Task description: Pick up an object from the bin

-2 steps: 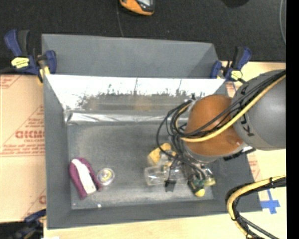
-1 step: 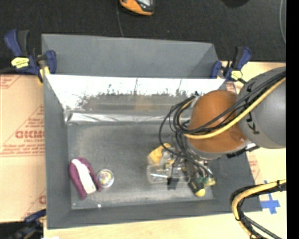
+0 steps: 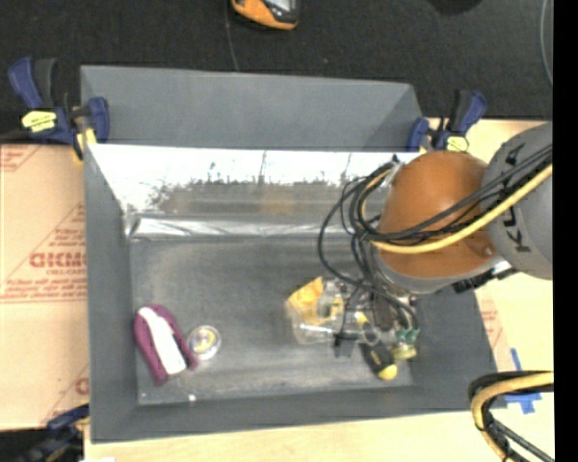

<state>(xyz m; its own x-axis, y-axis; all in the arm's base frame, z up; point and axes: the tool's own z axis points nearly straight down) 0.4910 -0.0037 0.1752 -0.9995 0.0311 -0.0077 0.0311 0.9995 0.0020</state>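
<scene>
- My tool (image 3: 348, 333) sits low at the right-centre of the bin (image 3: 260, 258) floor, under the arm's orange cover (image 3: 433, 210) and its cables. From this angle I cannot tell how far it is open or whether it has hold of anything.
- The things nearest it are a yellow object (image 3: 306, 301) just to its left and a clear plastic piece (image 3: 314, 331) lying against that. I judge one of these to be the pick.
- A black-and-yellow piece (image 3: 387, 361) lies close on the tool's other side. I'd keep the tool from catching it too.
- To do this well, I'd centre on one item only, close gently, and lift straight up. The clear piece looks slippery and light.
- The purple-and-white object (image 3: 159, 345) and a clear round thing (image 3: 204, 342) lie well apart at the lower left, out of the way.
</scene>
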